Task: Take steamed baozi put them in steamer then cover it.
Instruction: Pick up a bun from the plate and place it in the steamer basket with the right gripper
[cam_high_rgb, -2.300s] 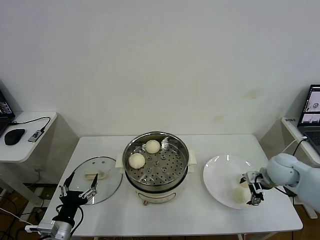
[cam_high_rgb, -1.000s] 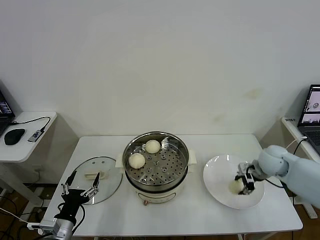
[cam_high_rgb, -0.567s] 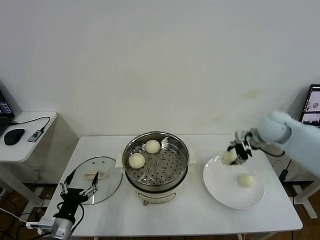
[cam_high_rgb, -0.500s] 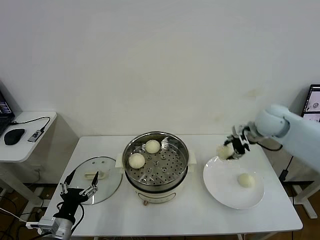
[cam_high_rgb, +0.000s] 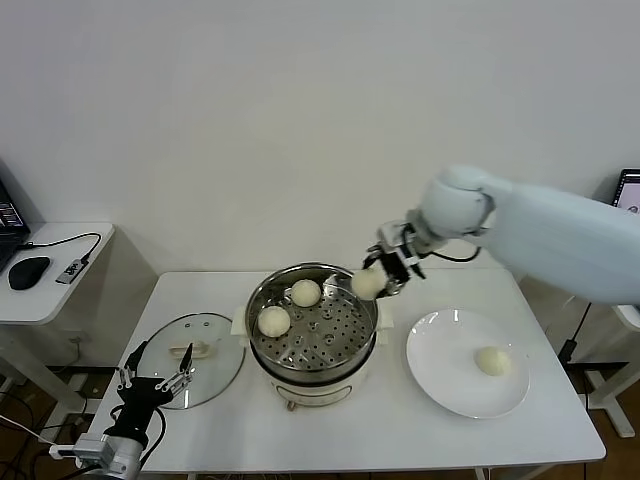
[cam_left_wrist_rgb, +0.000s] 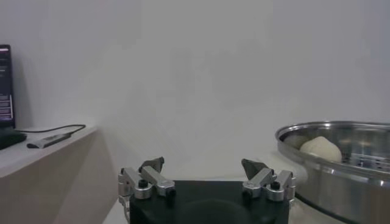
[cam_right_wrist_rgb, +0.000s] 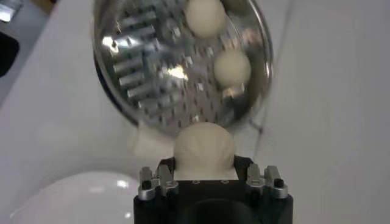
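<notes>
Step in hand: carrying the third baozi (cam_high_rgb: 367, 283) to the steamer (cam_high_rgb: 313, 332); it hangs just over the steamer's right rim, not yet above open tray
Right gripper (cam_high_rgb: 385, 268): fingers pinched on the carried bun, which bulges between them in the right wrist view (cam_right_wrist_rgb: 204, 148)
Left gripper (cam_high_rgb: 153, 385): parked raised at the table's front left corner, just in front of the cover (cam_high_rgb: 190, 358), fingers spread wide and holding nothing
Doing it well: I would bring the bun further in over the bare perforated area at the front right, clear of the two buns at the back left, lower it until it nearly rests on the tray, then let go; dropping from height or near the rim risks it rolling or hitting the wall
Baozi count: four in all: two in the steamer (cam_high_rgb: 305, 293) (cam_high_rgb: 273, 320), one held, one on the white plate (cam_high_rgb: 445, 385)
Plate bun (cam_high_rgb: 490, 360): alone, toward the plate's right side
Steamers: one
Covers: one, lying flat on the table left of the steamer
</notes>
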